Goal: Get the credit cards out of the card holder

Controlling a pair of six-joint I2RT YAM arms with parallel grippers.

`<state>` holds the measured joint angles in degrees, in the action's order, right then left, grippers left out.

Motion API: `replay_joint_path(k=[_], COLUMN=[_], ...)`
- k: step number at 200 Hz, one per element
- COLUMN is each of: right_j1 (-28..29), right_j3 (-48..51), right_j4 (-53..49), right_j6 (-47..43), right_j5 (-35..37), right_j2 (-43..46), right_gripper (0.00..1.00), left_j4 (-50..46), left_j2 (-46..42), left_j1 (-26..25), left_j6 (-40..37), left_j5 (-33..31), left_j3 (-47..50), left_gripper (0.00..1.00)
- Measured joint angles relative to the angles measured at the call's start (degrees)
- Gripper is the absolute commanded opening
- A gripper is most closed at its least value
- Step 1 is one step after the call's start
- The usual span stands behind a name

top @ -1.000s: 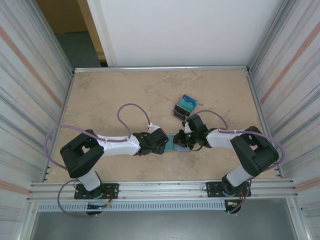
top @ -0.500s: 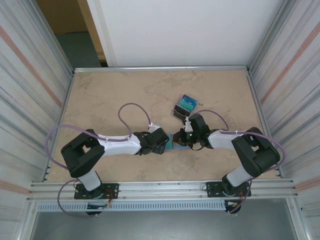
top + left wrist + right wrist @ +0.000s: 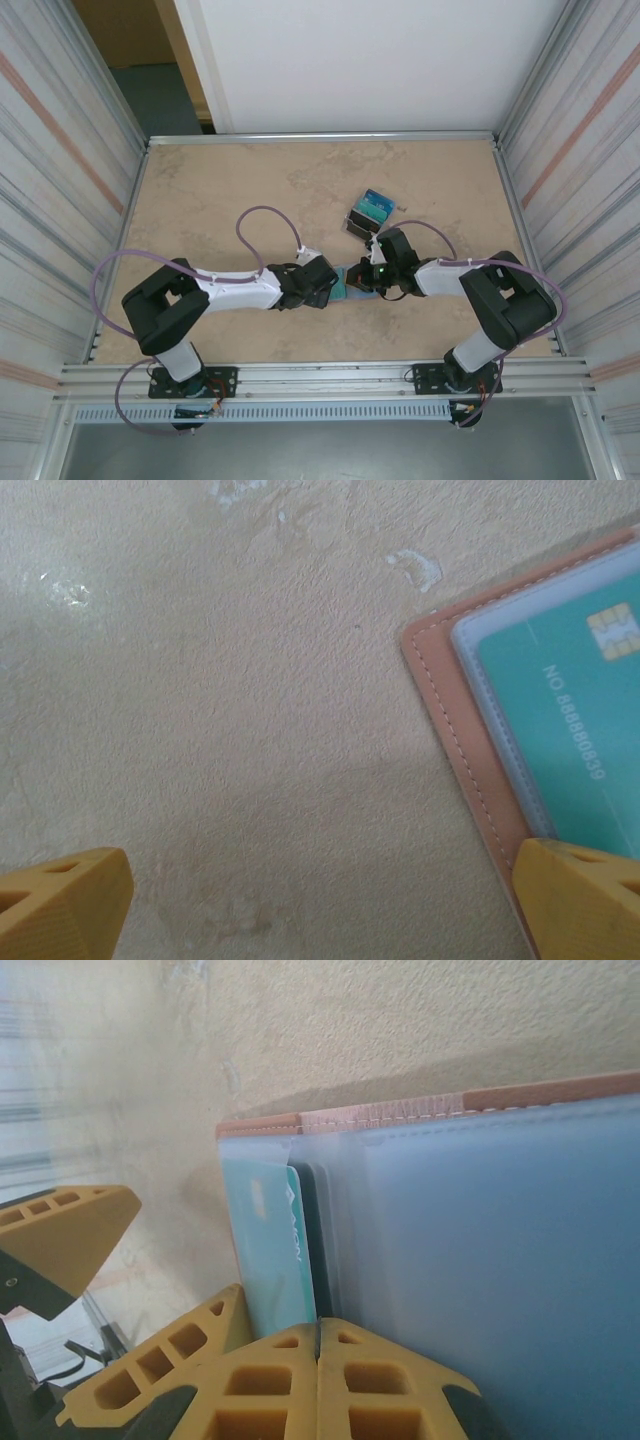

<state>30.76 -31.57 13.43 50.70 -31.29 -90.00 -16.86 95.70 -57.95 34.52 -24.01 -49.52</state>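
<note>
The salmon-pink folding card holder lies open on the beige worktop between the arms; the right pincer is clenched, its tips meeting at the long edge of a teal credit card; whether it pinches the card or the clear sleeve, I cannot tell; the left pincer stands released, one fingertip at the holder's edge.
</note>
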Motion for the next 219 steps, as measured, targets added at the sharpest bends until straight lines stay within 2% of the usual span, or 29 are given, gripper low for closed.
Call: replay_joint_path(k=[83, 152, 201, 219], right_j1=[-1.6, -1.7, -1.9, -1.9], right_j3=[-0.2, -2.3, -3.1, -3.2], right_j4=[-4.2, -13.2, -16.3, -16.6], right_j6=[-2.8, -6.6, -7.9, -7.9], right_j5=[1.7, 5.8, 6.2, 6.2], right_j2=[0.1, 3.7, 4.3, 4.4], right_gripper=[0.00, 0.00, 0.00, 0.04], left_j4=[0.2, 0.2, 1.5, 2.6], left_j2=[0.0, -0.1, -2.0, -2.0], left_j1=[0.0, 0.0, 0.0, 0.0], left_j6=[0.0, -0.1, -1.8, -2.9], left_j5=[0.0, 0.0, 0.0, 0.0], left_j3=[0.0, 0.0, 0.0, -0.2], left_gripper=[0.99, 0.99, 0.99, 0.99])
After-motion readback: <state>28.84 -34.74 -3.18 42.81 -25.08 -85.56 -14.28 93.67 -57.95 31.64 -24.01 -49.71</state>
